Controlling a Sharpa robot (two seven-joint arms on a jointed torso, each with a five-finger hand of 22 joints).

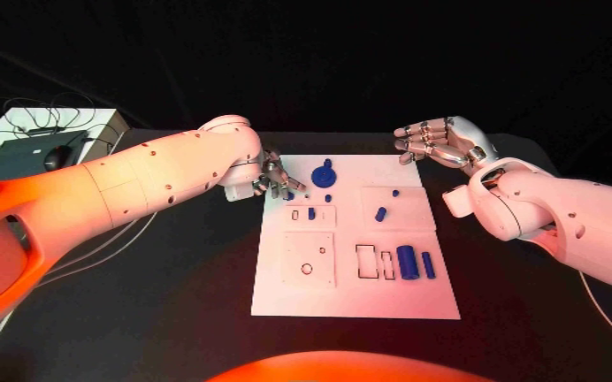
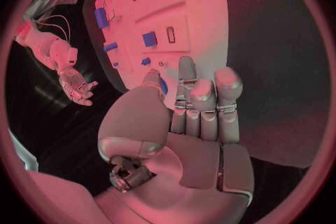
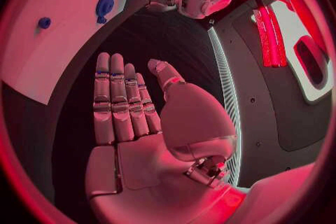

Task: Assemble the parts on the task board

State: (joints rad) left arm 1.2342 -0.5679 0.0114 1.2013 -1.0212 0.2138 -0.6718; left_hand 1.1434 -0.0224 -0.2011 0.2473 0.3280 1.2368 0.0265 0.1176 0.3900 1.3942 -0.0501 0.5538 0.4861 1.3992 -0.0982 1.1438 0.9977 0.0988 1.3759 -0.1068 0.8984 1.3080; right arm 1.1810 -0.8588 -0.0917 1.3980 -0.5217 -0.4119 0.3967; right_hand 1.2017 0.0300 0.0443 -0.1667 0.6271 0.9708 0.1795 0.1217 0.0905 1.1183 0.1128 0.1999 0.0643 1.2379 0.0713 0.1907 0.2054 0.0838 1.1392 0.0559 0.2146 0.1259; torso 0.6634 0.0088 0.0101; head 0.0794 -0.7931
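Board mid-frame, most parts loose — the job looked barely begun.
The task board (image 1: 355,298) lay centre; left hand (image 1: 271,180) hovered at its upper-left corner, right hand (image 1: 438,143) upper right — both spread, empty; blue parts (image 1: 407,261) scattered.

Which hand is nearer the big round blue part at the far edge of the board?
Left. The left hand hovers at the task board's far left edge, just beside the round blue part. The right hand is off the board's far right corner, farther away.
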